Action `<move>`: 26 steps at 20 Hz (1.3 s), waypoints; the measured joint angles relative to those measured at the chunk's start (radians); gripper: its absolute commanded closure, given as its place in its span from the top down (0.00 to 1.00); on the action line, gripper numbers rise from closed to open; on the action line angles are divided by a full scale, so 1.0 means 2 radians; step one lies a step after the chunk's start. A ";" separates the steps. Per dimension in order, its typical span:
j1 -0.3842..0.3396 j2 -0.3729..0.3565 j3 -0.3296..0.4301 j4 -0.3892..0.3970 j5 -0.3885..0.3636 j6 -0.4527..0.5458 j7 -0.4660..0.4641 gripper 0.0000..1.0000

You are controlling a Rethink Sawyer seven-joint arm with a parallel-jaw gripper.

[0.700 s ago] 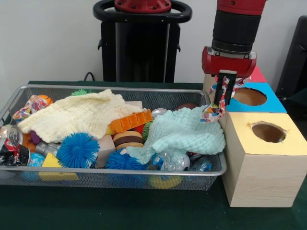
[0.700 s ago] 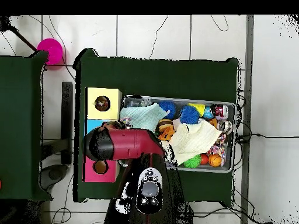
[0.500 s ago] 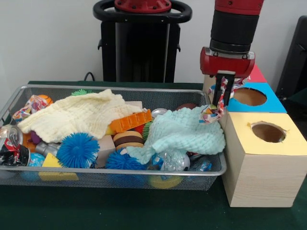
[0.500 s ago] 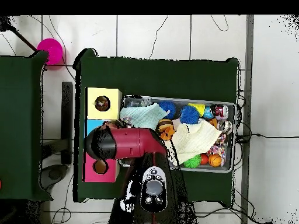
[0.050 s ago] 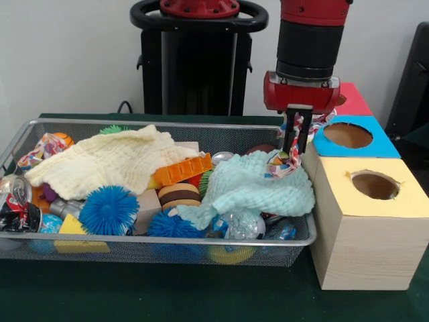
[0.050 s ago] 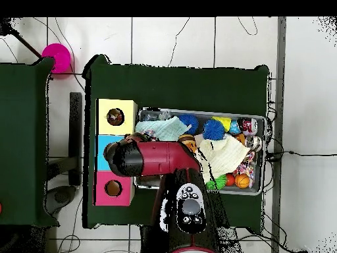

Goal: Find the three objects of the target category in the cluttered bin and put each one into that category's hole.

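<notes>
Far to the gripper's left, a cream cloth [image 5: 110, 161] is draped over clutter in the wire bin [image 5: 161, 240]; blue spiky balls [image 5: 108, 210] are seen below it at the front. Nearer, an orange toothed block [image 5: 182, 168] lies left and below. Directly beneath, a mint cloth [image 5: 258, 184] is spread. The gripper [image 5: 293, 137] is pinched on a multicoloured patterned fabric strip [image 5: 284, 159], hung above the bin's right end. To its right are set the blue-topped box [image 5: 375, 144] and, lower, the yellow-topped box [image 5: 365, 231], holes uppermost.
</notes>
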 measured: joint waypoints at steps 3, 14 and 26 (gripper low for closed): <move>0.004 0.000 0.001 -0.001 -0.002 0.005 0.000 0.00; 0.041 0.003 0.002 -0.026 -0.003 0.046 0.000 0.00; 0.071 0.017 -0.022 -0.057 -0.007 0.073 0.000 0.00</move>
